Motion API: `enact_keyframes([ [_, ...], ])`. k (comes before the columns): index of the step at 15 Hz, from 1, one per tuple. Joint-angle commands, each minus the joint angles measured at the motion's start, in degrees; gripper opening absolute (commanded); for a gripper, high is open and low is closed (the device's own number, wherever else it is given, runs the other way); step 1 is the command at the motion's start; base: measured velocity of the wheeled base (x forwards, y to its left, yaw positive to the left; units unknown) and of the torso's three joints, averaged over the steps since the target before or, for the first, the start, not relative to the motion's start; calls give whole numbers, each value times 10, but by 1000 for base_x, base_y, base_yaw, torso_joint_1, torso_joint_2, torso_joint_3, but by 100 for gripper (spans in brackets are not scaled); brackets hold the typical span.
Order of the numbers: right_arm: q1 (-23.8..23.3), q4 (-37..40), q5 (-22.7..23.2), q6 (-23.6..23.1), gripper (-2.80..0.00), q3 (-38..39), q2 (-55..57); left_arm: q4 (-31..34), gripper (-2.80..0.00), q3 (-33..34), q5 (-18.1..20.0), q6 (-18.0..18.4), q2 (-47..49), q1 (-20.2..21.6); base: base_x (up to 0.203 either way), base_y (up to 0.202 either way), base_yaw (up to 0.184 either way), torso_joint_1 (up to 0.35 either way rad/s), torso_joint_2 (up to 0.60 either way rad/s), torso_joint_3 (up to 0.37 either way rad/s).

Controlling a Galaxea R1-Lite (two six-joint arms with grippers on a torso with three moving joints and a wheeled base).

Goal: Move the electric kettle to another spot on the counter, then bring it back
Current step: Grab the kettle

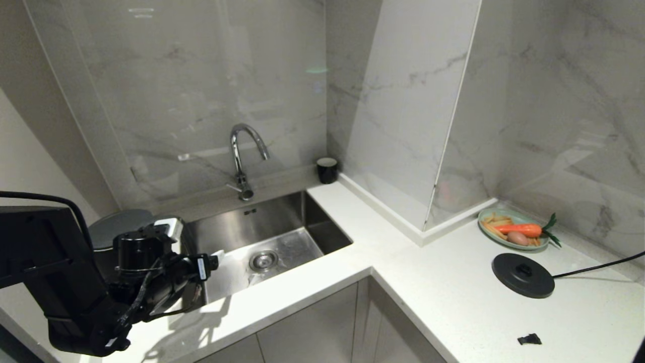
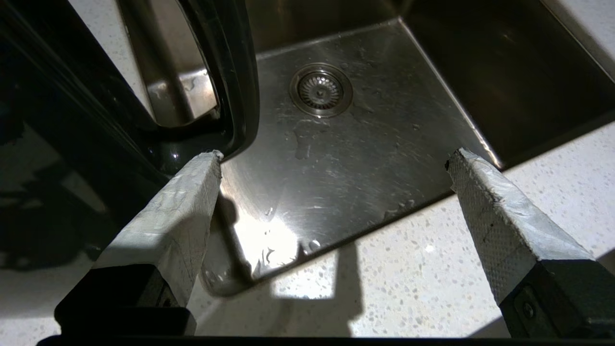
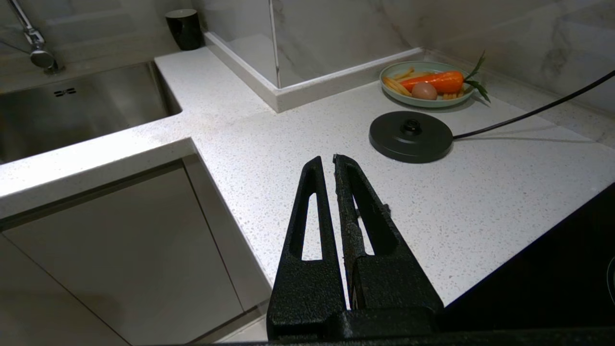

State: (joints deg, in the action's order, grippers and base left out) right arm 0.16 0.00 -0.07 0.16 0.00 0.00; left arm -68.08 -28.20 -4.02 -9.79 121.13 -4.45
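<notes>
The left end effector [image 2: 334, 156] hangs with its tape-wrapped, cross-hatched fingers [image 2: 485, 206] spread wide and empty. The glossy black electric kettle [image 2: 81, 120] stands just beside one finger, its smooth loop handle [image 2: 230, 81] at that fingertip, on the speckled white stone bench [image 2: 423, 269]. Beyond the fingertips lies the brushed steel sink [image 2: 346, 158]. The right end effector [image 3: 327, 163] has its black slotted fingers together.

Left gripper [image 2: 334, 158] angled downward with fingers spread wide and empty; right gripper [image 3: 328, 161] level, fingers pressed together.
</notes>
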Motion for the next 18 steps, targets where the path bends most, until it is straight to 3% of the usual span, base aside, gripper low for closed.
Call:
enact_keyframes([
  [1,0,0,0,0,-280,0,-1,-4,0,-16,-4,5,21,4,0,0,0,0,0,0],
  [7,0,0,0,0,-280,0,-1,-5,0,-40,-8,16,35,15,0,0,0,0,0,0],
  [18,0,0,0,0,-280,0,-1,-4,0,-146,-12,35,83,30,0,0,0,0,0,0],
])
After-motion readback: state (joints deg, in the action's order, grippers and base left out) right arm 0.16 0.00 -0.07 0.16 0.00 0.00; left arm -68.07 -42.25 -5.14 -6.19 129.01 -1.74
